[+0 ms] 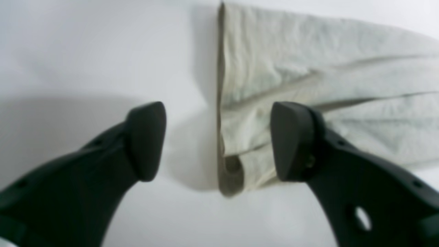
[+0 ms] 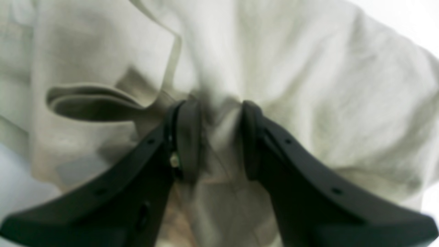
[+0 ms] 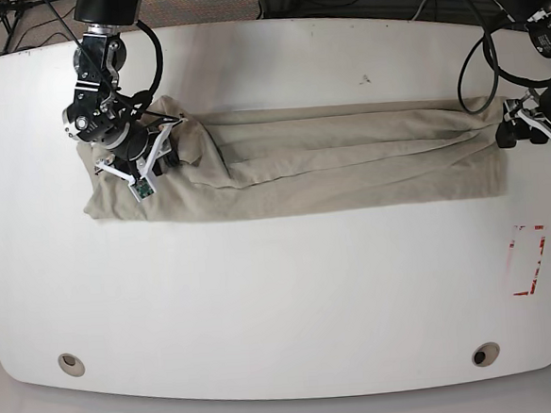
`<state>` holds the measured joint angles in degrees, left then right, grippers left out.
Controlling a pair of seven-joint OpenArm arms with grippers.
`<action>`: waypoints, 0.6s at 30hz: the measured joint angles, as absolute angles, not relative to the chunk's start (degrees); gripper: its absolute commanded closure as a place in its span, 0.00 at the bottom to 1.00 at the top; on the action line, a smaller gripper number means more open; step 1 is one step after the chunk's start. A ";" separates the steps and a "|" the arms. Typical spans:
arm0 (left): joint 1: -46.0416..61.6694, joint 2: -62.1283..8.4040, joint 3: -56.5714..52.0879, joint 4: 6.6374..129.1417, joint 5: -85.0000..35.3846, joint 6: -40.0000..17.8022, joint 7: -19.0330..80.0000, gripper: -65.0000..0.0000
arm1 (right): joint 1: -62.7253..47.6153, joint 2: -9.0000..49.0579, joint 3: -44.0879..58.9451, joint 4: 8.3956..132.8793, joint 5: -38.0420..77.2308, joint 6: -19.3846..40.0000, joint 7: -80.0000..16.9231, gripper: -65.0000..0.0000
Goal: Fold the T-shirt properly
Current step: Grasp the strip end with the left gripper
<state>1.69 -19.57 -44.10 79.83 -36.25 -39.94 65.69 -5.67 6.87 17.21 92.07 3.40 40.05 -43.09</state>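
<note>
Right end effector (image 2: 214, 137) pinches T-shirt (image 3: 348, 164).

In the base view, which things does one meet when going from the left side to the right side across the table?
Right gripper on the T-shirt → the long T-shirt → left gripper → red rectangle mark.

The T-shirt (image 3: 329, 165) is lying as a long band across the far half of the white table (image 3: 263, 302), blocking that strip from side to side. The right gripper (image 3: 149, 159) is occupying the shirt's bunched end, the left gripper (image 3: 514, 131) is sitting just off the opposite edge. The near half is lying open, carrying only a red-outlined rectangle (image 3: 528, 261) and two round holes (image 3: 71, 363).
</note>
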 measured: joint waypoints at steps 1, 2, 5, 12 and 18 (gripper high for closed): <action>1.43 -19.86 -44.12 78.98 -37.04 -39.92 66.43 0.25 | -5.69 6.85 17.21 92.07 3.40 40.03 -43.09 0.72; 1.13 -20.32 -44.23 77.84 -37.93 -39.94 67.09 0.25 | -5.67 6.83 17.19 92.07 3.38 40.05 -43.11 0.72; 0.38 -21.32 -44.25 75.35 -41.06 -39.90 67.57 0.25 | -5.65 6.81 17.19 92.07 3.38 40.05 -43.11 0.72; -0.73 -21.91 -43.68 70.22 -43.70 -39.90 67.26 0.25 | -5.65 6.83 17.19 92.07 3.38 40.05 -43.09 0.72; -2.48 -22.28 -37.85 66.37 -43.00 -39.72 67.24 0.26 | -5.69 6.63 17.15 92.09 3.40 40.03 -43.07 0.72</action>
